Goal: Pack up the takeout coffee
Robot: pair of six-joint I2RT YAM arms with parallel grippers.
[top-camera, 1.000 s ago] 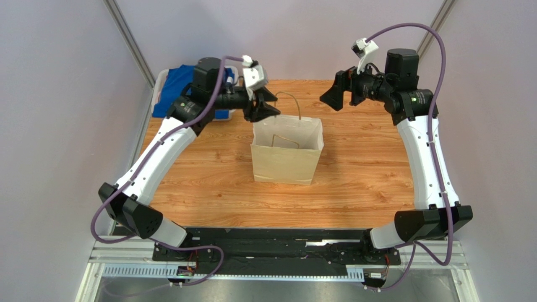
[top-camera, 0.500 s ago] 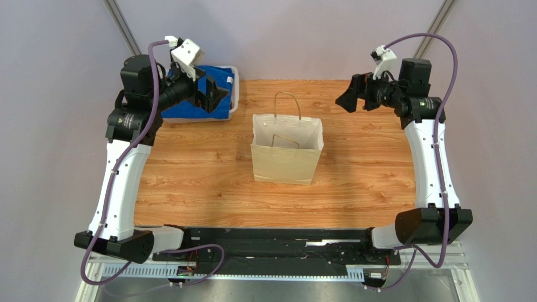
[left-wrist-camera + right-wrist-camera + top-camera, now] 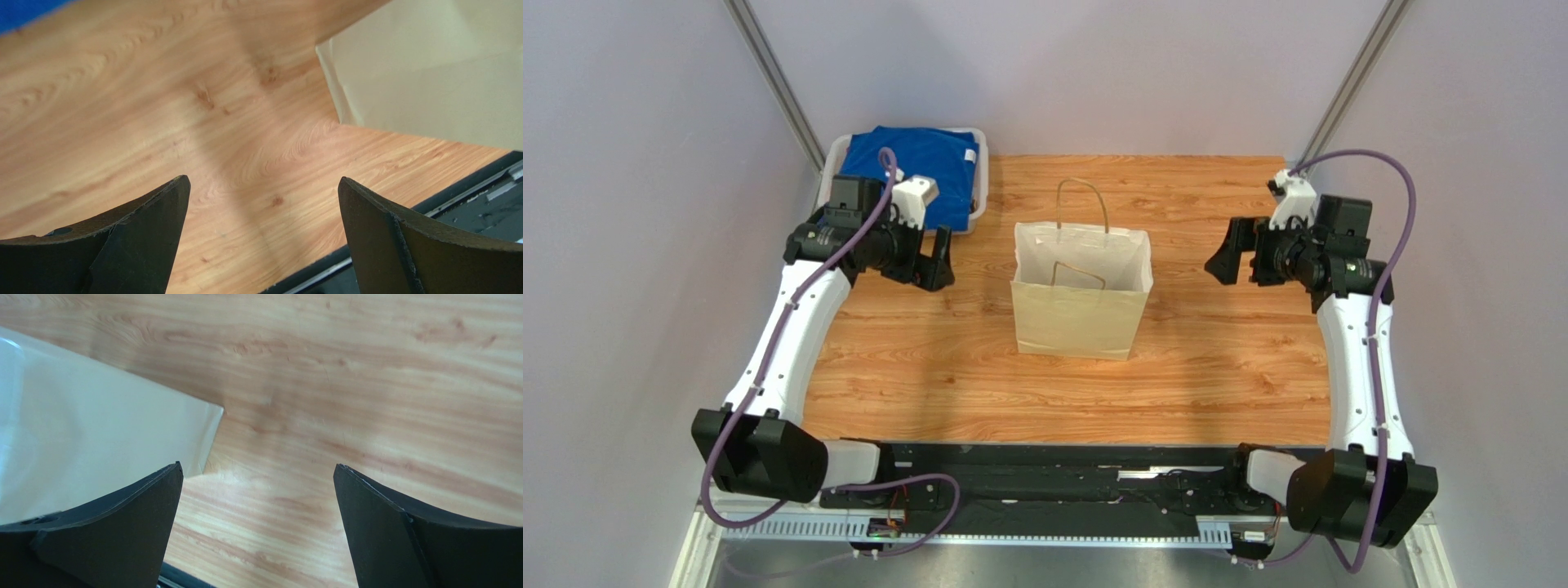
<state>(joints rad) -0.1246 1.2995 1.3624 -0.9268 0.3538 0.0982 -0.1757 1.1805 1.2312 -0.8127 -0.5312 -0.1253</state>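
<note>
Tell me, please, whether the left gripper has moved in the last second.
Yes. From the far-left rim of the paper bag, the left gripper has pulled away leftward and now hangs open over the table, well left of the bag.

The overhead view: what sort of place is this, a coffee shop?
Probably a robotics test booth, not a shop: a left arm and right arm bolted at the near edge of the wooden table, plain grey partition walls, one paper bag standing mid-table.
</note>
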